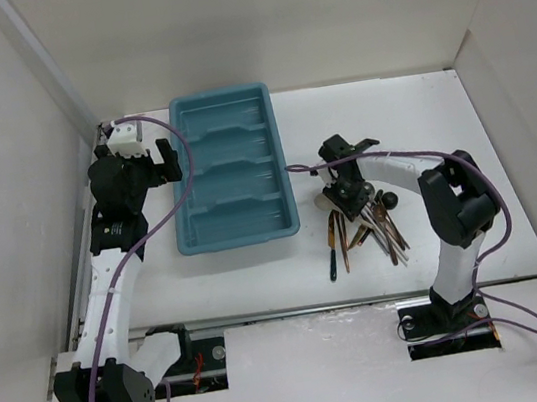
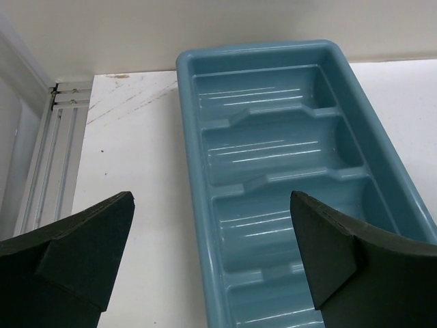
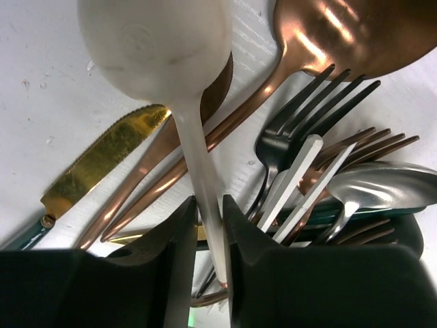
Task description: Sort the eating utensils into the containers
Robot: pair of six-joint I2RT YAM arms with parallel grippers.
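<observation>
Your right fingers (image 3: 174, 253) are closed on the handle of a white spoon (image 3: 160, 48), low on its stem. The spoon's long axis runs straight out from the fingers, bowl at the far end. It sits on top of the pile (image 1: 364, 232) of forks, knives, spoons and sticks on the counter (image 1: 416, 108) in front of the right arm.

The tray (image 1: 199, 242) lies to the left of that pile, with bare counter between, and all the compartments you can see are empty. They run left to right in the overhead view, so you will likely need to bring the spoon's length in line with one of them.

Your left fingers (image 2: 89, 239) are spread wide and hold nothing. They hang at the tray's left edge, well apart from the pile, so the right arm is the nearer one to the utensils.

There is no readable writing. A faint moulded mark on the spoon's bowl is too dim to make out.
</observation>
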